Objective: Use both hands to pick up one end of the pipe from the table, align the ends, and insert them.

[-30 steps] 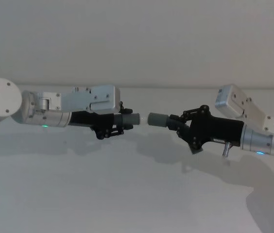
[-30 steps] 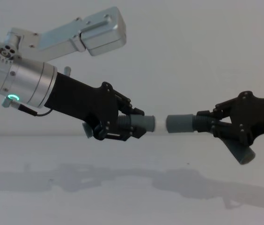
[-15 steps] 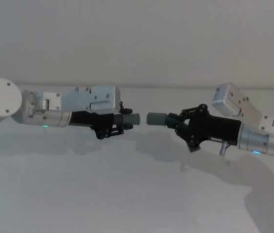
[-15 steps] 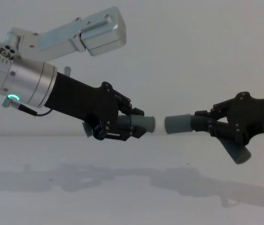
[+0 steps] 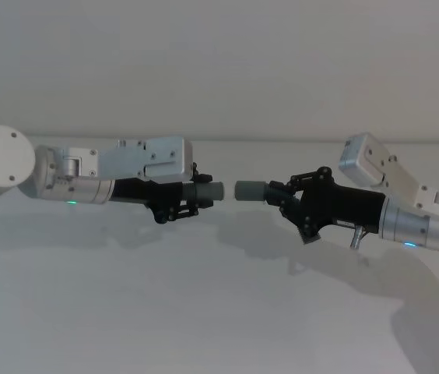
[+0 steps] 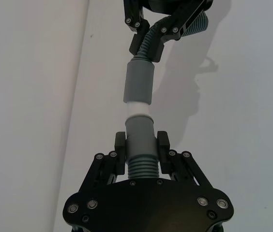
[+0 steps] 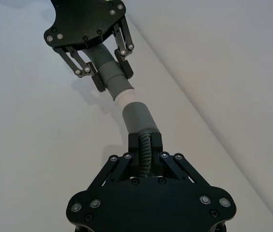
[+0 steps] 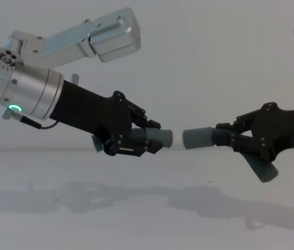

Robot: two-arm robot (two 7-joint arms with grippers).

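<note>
Both pipe pieces are held in the air above the table (image 5: 204, 312), end to end on one line. My left gripper (image 5: 192, 195) is shut on the smooth grey collar of the left pipe piece (image 8: 160, 138), which ends in a short white tip (image 6: 138, 108). From the other side, my right gripper (image 5: 283, 195) is shut on the right pipe piece (image 8: 198, 138), whose wide grey collar (image 7: 136, 116) faces that tip. In the left wrist view the white tip reaches the collar's mouth; how far in it sits I cannot tell. The right piece's other end (image 8: 264, 169) hangs below the right gripper.
The white table surface (image 8: 136, 208) lies below both arms, with their shadows on it. A plain pale wall (image 5: 219, 62) stands behind.
My right gripper has moved a little to the left with its piece, narrowing the gap between the two ends. The left arm has stayed still.
</note>
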